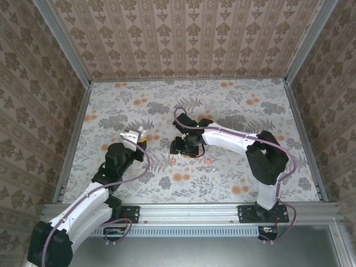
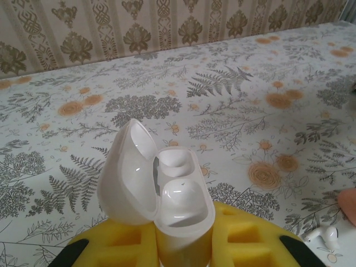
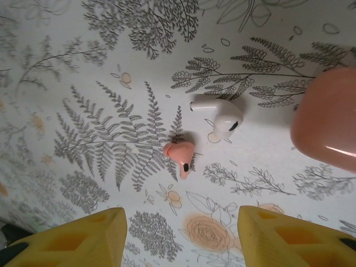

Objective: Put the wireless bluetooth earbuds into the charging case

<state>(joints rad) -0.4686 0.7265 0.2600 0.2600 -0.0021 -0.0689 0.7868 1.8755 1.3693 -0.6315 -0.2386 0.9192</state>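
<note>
My left gripper is shut on a white charging case, yellow pads either side of its body. The case stands upright with its lid flipped open to the left, and two glossy hollows show inside. From above, the left gripper holds the case left of centre. My right gripper hangs open above the table, nothing between its yellow fingers. Just beyond them lie a pink earbud and a white earbud, close together. The white earbud also lies at the lower right of the left wrist view.
A closed pink case lies right of the earbuds, its edge also at the right of the left wrist view. The right arm reaches in from the right to mid-table. Wallpapered walls and metal rails bound the floral table.
</note>
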